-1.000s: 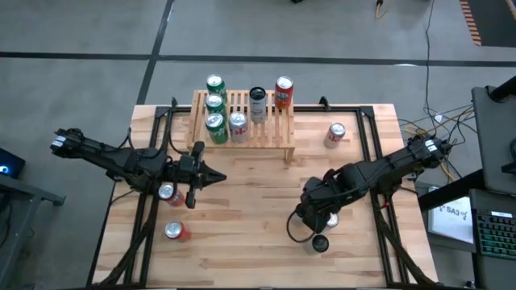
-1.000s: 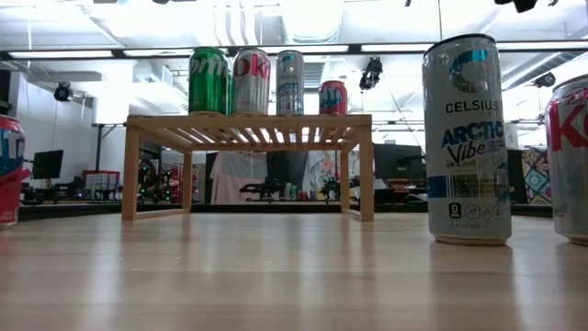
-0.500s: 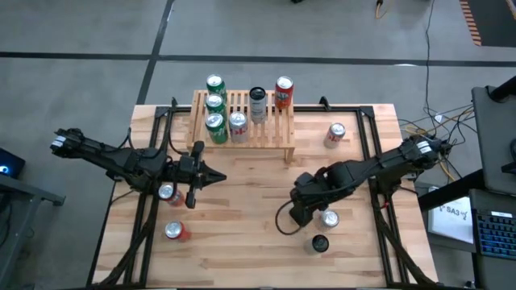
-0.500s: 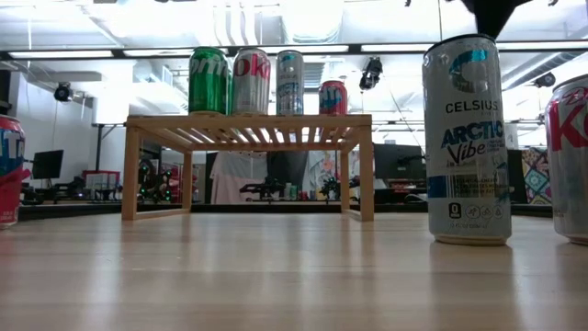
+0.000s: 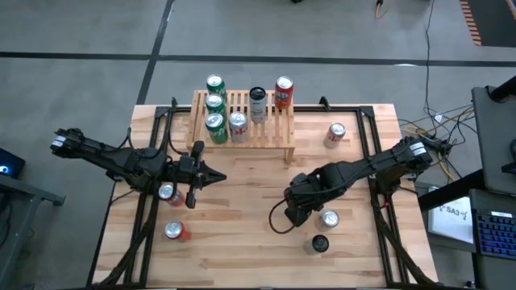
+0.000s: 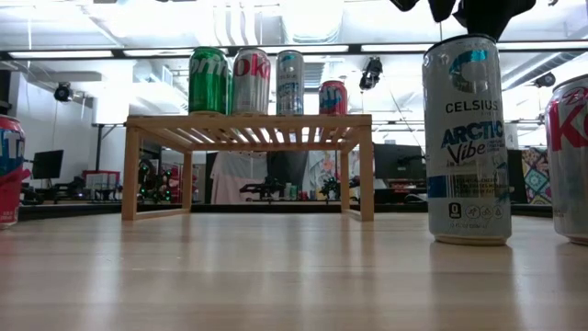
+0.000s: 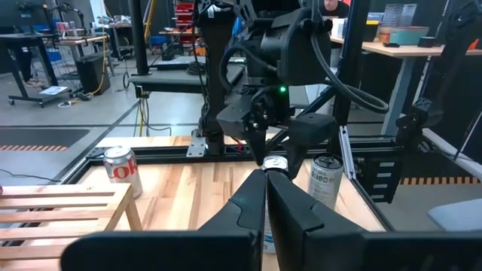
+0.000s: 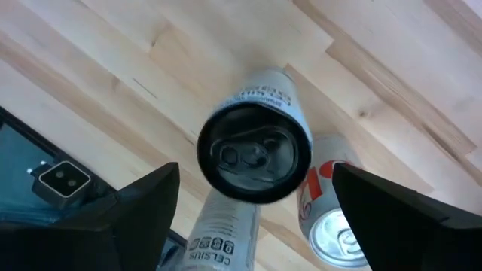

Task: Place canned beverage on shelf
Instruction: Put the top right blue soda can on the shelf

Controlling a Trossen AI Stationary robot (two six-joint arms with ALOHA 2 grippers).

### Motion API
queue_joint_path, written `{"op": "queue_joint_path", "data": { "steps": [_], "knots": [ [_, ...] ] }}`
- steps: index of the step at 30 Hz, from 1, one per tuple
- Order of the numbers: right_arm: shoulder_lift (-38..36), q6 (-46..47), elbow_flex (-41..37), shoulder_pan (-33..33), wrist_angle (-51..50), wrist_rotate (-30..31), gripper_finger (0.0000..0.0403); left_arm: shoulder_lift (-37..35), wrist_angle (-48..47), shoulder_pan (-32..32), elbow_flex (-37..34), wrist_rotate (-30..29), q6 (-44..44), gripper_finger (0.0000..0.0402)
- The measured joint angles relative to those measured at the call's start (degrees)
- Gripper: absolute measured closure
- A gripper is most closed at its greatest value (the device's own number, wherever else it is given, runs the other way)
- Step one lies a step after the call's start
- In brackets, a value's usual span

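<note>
So the shelf (image 5: 242, 118) already has six cans on it, in a bunch at the far side from the right gripper (image 5: 297, 211). Six are still down on the counter (image 5: 242, 225): three close by the right gripper, two near the left one, plus one more off past the shelf's end.

The right gripper hangs over the Celsius can (image 8: 254, 154), fingers spread wide with the can top dead centre between them, not touching it yet. I'd say the next pick is lined up but nothing is grabbed, so this round is barely started.

The left gripper (image 5: 216, 176) is parked over the counter with its fingers pressed together, holding nothing.

What each view gives you:
- High view: the full count and layout, but the Celsius can is mostly tucked under the right arm.
- Right wrist view: the can top between the spread fingers, and a red-and-white can (image 8: 331, 226) right beside it.
- Low view: the label on the Celsius can and the dark gripper just above its rim.
- Left wrist view: the right arm from the front, hovering over the cans.
</note>
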Motion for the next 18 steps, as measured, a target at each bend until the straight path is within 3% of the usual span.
{"op": "queue_joint_path", "data": {
  "steps": [18],
  "knots": [
    [5.63,-0.19,0.0,-0.02,1.73,0.0,0.0067,0.0,-0.24,0.0,0.0,-0.04,1.28,0.0401]
  ]
}}
